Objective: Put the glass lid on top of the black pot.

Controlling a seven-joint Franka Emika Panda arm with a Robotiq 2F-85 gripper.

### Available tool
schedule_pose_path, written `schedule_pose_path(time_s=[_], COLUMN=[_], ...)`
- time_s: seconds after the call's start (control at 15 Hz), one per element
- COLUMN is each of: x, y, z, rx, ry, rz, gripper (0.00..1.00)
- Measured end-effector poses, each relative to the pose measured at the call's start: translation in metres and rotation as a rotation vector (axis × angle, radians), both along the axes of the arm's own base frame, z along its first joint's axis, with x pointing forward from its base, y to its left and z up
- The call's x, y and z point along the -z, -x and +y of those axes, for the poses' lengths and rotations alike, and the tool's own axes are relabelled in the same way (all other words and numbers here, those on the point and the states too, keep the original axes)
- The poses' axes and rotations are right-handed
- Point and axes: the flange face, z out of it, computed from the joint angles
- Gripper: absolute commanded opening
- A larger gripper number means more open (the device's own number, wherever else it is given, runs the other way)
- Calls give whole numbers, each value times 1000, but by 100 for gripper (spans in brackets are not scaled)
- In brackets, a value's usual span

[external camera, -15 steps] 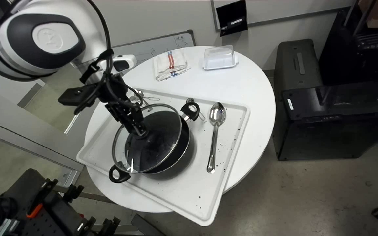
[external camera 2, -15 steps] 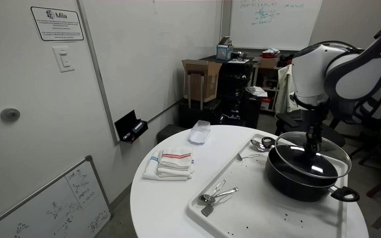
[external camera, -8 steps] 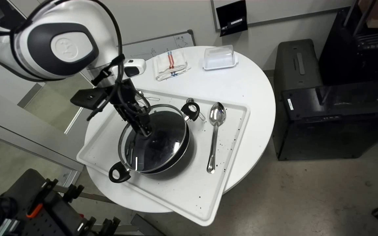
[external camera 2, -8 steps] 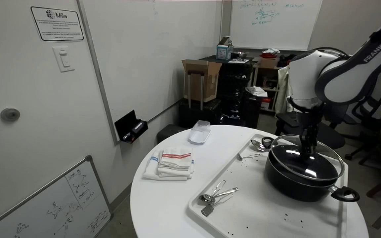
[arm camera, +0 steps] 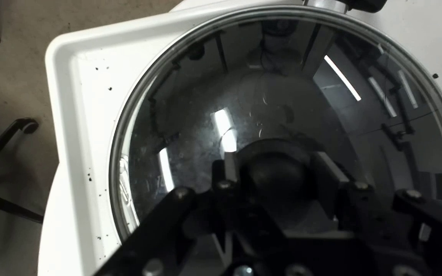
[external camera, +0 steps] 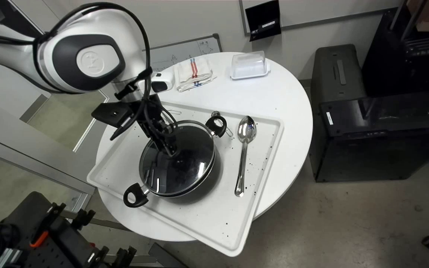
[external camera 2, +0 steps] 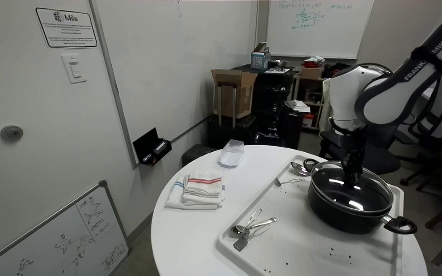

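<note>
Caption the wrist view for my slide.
Hand gripping the glass lid by its knob, black pot handle at top edge.

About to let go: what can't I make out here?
Round clear glass lid, wrist view: lower rim hidden behind the black gripper.
Inside the round shallow black pot, all views: obscured by lid reflections.
Black loop handle, wrist view: mostly cut off by the top edge.
Tiny dark specks on the white tray, in both exterior views: too small to identify.
</note>
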Motion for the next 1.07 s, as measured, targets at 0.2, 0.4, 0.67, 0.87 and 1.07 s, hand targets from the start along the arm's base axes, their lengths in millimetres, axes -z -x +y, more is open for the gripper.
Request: schedule_pose_path(time_s=[0.2,0.4,0.67,0.87,1.07], x=[4,5,6,7,9], y=[-2,-1,0,0,0], z=[0,1,2,3,3], rx=[4,6,6,5,4], ry=[-2,-4,-6,-7,-8], rz=[2,4,7,7,2], gripper=[24,24,24,24,24])
